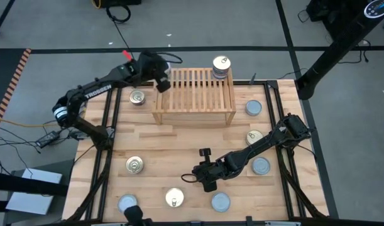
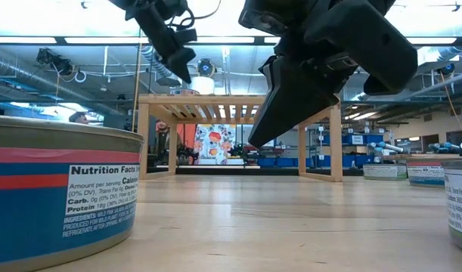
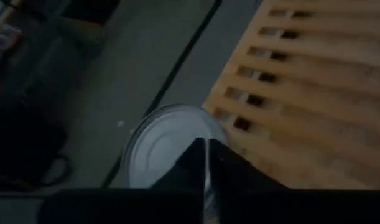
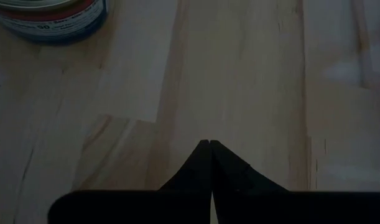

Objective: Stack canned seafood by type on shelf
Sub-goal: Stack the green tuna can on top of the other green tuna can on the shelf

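The left gripper, clenched empty, hovers over the light slatted wooden shelf at its upper-left corner, above a plain silvery round tin. 2 stacked tins sit upper right. Retreat straight upward, avoiding nudging. The right gripper idles clenched, lower centre.

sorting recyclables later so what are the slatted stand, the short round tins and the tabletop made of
The light slatted shelf looks like unfinished pale wood: visible grain, matte. The short round tins seem metal: the one with the golden pull-tab lid shines, the one with the plain silvery lid reflects dully, and the near one with the blue and red wrap probably has a paper label. The plank tabletop looks like jointed light wood, faintly sheened.
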Controlling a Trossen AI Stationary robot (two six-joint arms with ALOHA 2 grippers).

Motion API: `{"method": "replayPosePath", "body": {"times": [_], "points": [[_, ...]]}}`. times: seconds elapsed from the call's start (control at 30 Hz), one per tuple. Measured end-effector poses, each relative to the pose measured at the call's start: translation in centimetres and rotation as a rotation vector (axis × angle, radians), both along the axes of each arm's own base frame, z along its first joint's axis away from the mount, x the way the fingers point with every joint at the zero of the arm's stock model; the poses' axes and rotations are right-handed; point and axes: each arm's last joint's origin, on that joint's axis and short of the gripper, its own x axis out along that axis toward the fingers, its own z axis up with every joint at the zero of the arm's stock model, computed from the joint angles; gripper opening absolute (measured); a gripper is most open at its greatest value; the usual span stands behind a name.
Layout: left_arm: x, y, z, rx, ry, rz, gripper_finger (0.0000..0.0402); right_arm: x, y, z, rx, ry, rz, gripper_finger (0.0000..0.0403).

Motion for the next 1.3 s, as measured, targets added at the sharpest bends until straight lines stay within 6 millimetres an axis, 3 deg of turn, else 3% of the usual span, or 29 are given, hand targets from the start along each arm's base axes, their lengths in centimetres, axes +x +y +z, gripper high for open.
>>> {"method": "replayPosePath", "body": {"times": [0.17, 0.53, 1.3], "points": [[-0.4, 0.8, 0.3, -0.014, -0.082, 0.046, 0.0008, 0.0, 0.0, 0.0, -0.002, 0.0, 0.002, 0.0008], [0.0, 2.4, -1.7, -0.081, -0.037, 0.101, 0.0003, 0.0, 0.0, 0.0, -0.002, 0.0, 0.002, 0.0008], [1.0, 1.0, -1.9, -0.115, -0.028, 0.036, 0.0001, 0.0, 0.0, 0.0, -0.002, 0.001, 0.002, 0.0008]]}}
